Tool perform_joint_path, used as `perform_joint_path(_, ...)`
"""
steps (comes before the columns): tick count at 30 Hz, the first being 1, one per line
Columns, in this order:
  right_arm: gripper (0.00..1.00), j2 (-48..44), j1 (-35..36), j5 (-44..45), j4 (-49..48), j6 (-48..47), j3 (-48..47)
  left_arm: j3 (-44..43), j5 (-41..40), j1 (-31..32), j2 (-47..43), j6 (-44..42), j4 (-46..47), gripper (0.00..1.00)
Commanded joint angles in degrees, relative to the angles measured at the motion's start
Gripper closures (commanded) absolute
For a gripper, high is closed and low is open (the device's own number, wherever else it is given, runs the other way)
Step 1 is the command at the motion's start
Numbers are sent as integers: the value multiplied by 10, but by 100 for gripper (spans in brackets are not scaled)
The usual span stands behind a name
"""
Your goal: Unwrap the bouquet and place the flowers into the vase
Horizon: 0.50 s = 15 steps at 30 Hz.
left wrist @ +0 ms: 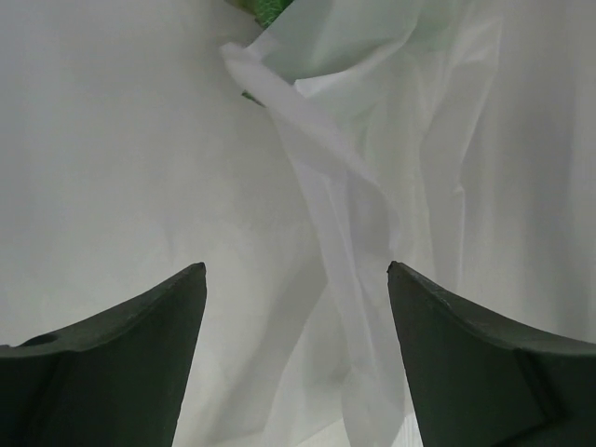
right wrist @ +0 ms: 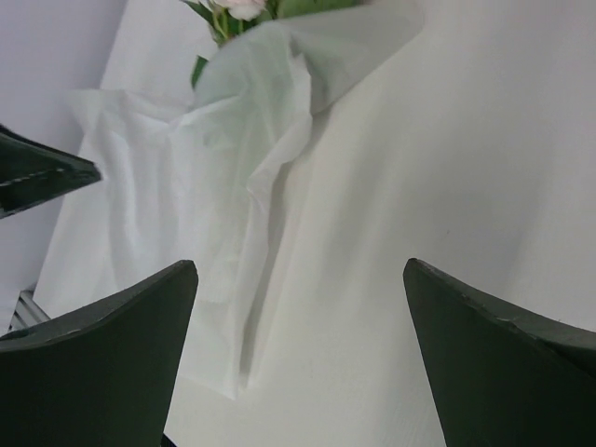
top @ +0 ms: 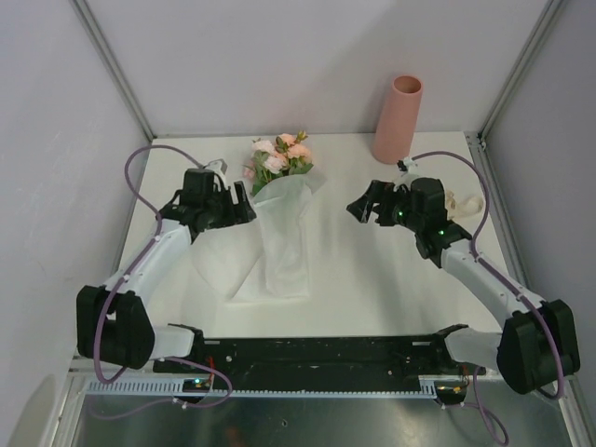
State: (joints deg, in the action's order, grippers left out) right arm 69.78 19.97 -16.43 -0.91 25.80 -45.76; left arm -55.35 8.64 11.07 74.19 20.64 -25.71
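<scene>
The bouquet lies on the table with its pink and peach flowers [top: 279,155] pointing to the back. Its white paper [top: 275,242] is spread loosely toward the front. My left gripper [top: 244,209] is at the paper's left side, open, and a raised fold of paper [left wrist: 354,279] runs between its fingers without being pinched. My right gripper [top: 361,209] hangs open to the right of the bouquet, apart from it. The right wrist view shows the paper [right wrist: 186,186] and a few blooms [right wrist: 237,7] beyond its open jaws. The salmon-pink vase [top: 398,119] stands upright at the back right.
A small cream-coloured strip [top: 463,202] lies on the table behind the right arm. White walls with metal corner posts [top: 112,65] enclose the table on three sides. A black rail [top: 317,352] runs along the near edge.
</scene>
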Motion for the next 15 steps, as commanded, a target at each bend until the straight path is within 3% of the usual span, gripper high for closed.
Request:
perform_joint_path(1,1,-49,0,-7,-15,-9,4,-29,11,21,14,-7,29,17)
perform_joint_path(6,1,-71,0,-2,-4,-12,12,-25,7,38,29,-1,40,18)
perform_joint_path(15,1,-76,6,1,-8,-4,16,-16,-32,49,-28,19,44,9)
